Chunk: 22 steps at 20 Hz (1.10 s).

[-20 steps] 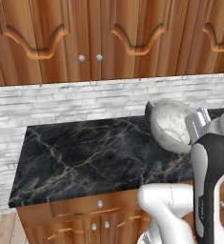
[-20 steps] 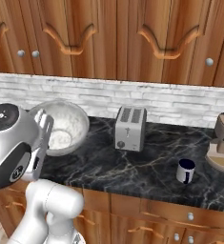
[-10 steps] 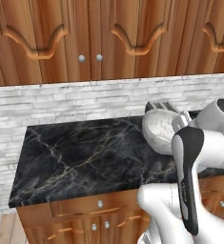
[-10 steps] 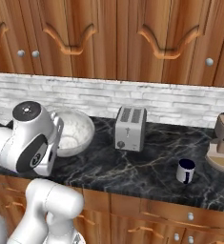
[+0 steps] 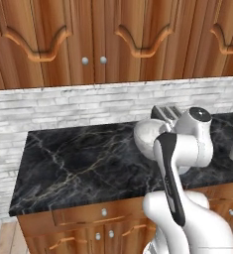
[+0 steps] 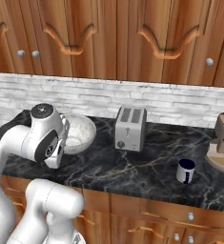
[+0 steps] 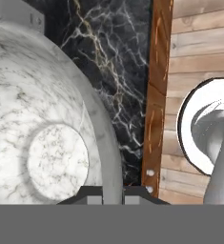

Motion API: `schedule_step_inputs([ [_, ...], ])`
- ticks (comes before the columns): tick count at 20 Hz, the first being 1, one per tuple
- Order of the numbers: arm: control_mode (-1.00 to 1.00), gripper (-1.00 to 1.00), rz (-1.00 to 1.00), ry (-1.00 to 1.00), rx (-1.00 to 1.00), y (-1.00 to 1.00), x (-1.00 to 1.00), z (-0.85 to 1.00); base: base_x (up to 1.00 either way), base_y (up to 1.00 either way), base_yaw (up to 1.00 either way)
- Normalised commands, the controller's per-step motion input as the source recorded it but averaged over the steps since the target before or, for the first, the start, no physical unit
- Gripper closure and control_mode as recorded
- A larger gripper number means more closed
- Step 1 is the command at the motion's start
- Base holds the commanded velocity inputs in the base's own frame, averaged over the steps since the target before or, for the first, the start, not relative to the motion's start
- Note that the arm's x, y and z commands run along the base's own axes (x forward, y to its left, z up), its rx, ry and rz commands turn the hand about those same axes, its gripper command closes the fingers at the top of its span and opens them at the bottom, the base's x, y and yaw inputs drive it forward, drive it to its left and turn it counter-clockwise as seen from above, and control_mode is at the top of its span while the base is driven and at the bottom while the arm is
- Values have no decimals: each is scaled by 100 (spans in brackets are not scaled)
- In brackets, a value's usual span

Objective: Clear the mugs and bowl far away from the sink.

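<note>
The bowl (image 6: 80, 133), white with grey marbling, hangs low over or rests on the black counter just left of the toaster; I cannot tell which. My arm hides part of the bowl (image 5: 146, 135) in the left base view. In the hand view the bowl (image 7: 46, 124) takes up the left side, and my gripper (image 7: 111, 194) is shut on its rim at the bottom. A white mug (image 6: 186, 170) with a dark blue inside stands near the counter's front, to the right of the toaster. The sink is out of view.
A silver toaster (image 6: 130, 128) stands against the brick wall. A brown object on a round board (image 6: 223, 145) sits at the far right. The black marble counter (image 5: 73, 158) stretches bare to the left. Its wooden front edge (image 7: 156, 95) drops to plank floor.
The bowl has come down from a raised, tilted position toward the counter, still in my gripper. My arm has folded in front of it. The mug and toaster have not moved.
</note>
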Motion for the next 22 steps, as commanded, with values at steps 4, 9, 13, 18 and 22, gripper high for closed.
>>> schedule_step_inputs([
  [4,-100,100,0,3,0,13,79,-45,0,0,0],
  [9,-100,100,0,8,0,15,84,-34,0,0,0],
  [13,-100,100,0,12,0,8,74,-26,0,0,0],
  [18,-100,100,0,6,0,0,42,-19,0,0,0],
  [22,-100,100,1,0,0,0,28,-24,0,0,0],
])
